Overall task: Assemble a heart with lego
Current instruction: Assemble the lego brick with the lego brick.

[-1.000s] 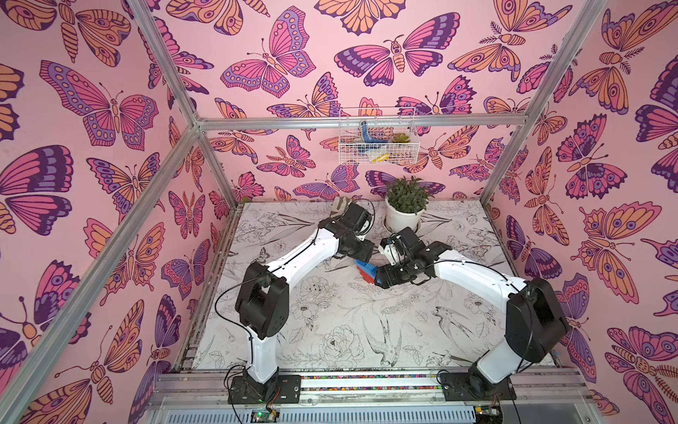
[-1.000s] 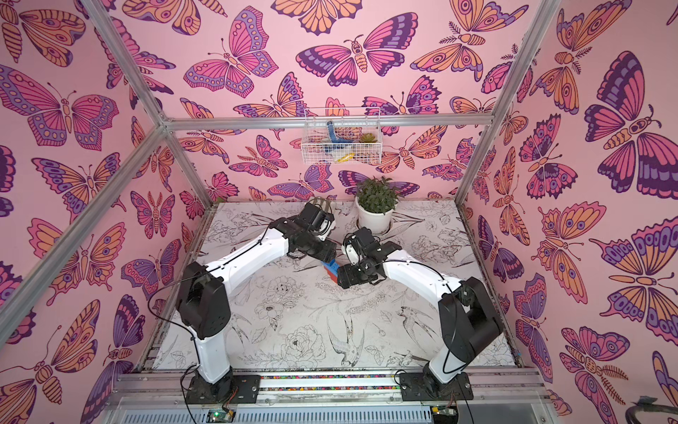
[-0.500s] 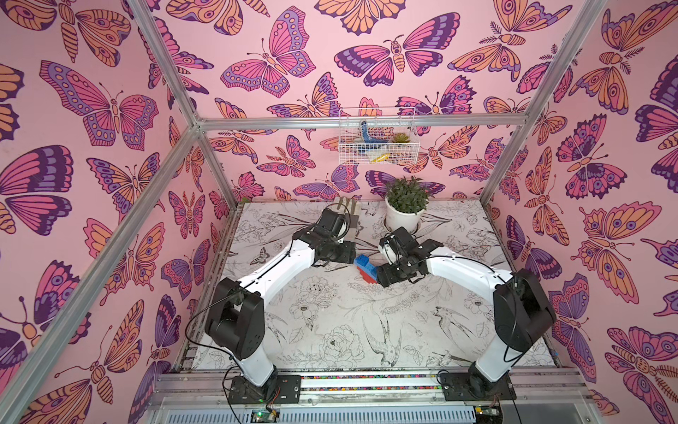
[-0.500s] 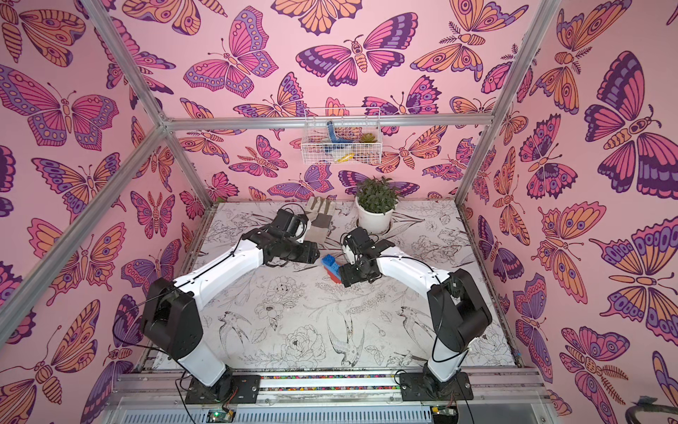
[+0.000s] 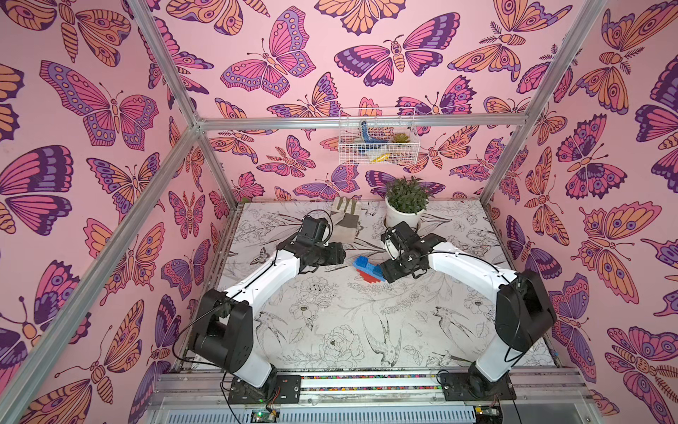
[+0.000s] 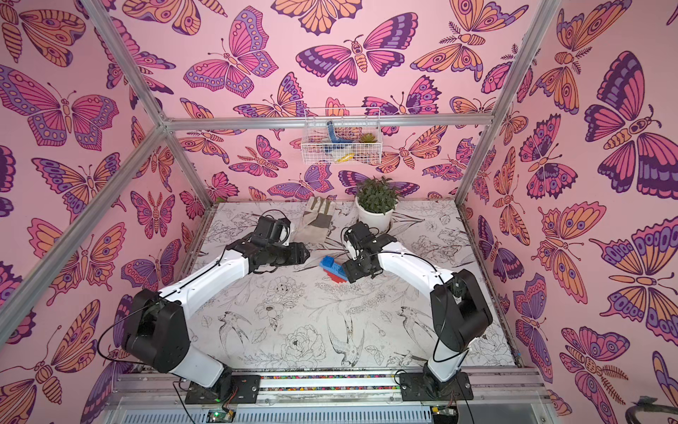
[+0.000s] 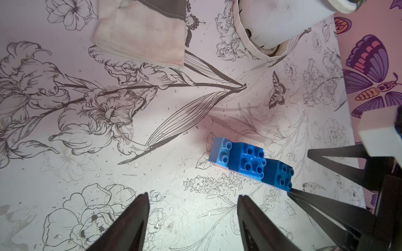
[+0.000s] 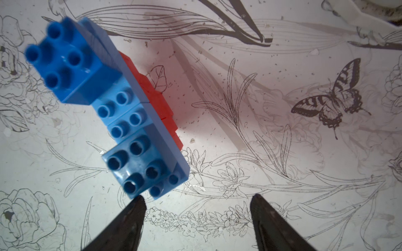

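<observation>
The heart (image 5: 368, 269) (image 6: 332, 270), joined studded lego bricks with blue ones over red ones, rests on the flower-printed table between the two arms. My right gripper (image 5: 386, 273) (image 8: 199, 196) stands open just right of it. In the right wrist view one fingertip (image 8: 137, 202) sits at the blue corner of the heart (image 8: 130, 113); I cannot tell if they touch. My left gripper (image 5: 343, 257) (image 7: 193, 195) is open and empty, a short way left of the heart (image 7: 248, 160), with bare table between its fingers.
A pale work glove (image 5: 346, 220) lies at the back of the table behind the left arm. A potted plant in a white pot (image 5: 405, 205) stands behind the right wrist. A wire basket (image 5: 378, 139) hangs on the back wall.
My left arm has drawn back to the left, away from the heart it was close against. The right gripper has stayed beside the heart.
</observation>
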### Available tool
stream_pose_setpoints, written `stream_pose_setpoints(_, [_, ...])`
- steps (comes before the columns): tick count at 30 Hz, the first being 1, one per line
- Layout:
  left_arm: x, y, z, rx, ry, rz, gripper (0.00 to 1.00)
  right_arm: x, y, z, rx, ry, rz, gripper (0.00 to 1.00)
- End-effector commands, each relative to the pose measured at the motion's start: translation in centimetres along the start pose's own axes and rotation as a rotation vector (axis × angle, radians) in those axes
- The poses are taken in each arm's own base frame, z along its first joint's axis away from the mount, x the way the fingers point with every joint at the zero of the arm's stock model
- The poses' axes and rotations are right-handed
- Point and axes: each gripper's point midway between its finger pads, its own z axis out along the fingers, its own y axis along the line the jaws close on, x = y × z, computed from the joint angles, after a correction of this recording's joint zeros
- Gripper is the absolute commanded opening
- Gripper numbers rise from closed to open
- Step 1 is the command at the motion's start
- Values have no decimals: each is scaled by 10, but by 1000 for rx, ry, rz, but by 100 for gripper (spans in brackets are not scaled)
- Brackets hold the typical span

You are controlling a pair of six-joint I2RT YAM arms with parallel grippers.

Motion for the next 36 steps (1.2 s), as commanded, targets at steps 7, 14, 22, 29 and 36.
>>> stream_pose_setpoints(7, [-13,9,-9,84,-88,-125,70,-41,56,-35,-124,-91,-223,77])
stream_pose_setpoints(14, [-18,11,-9,110,-102,-149,70,-69,69,-14,-153,-55,-296,70])
stream_pose_setpoints(22, [-18,10,-2,141,-91,-163,70,-81,74,5,-155,-16,-371,64])
stream_pose_setpoints(29, [-16,13,2,143,-79,-173,70,-79,73,16,-145,11,-409,61])
stream_pose_setpoints(36, [-15,11,6,159,-68,-181,70,-77,75,26,-132,37,-440,60])
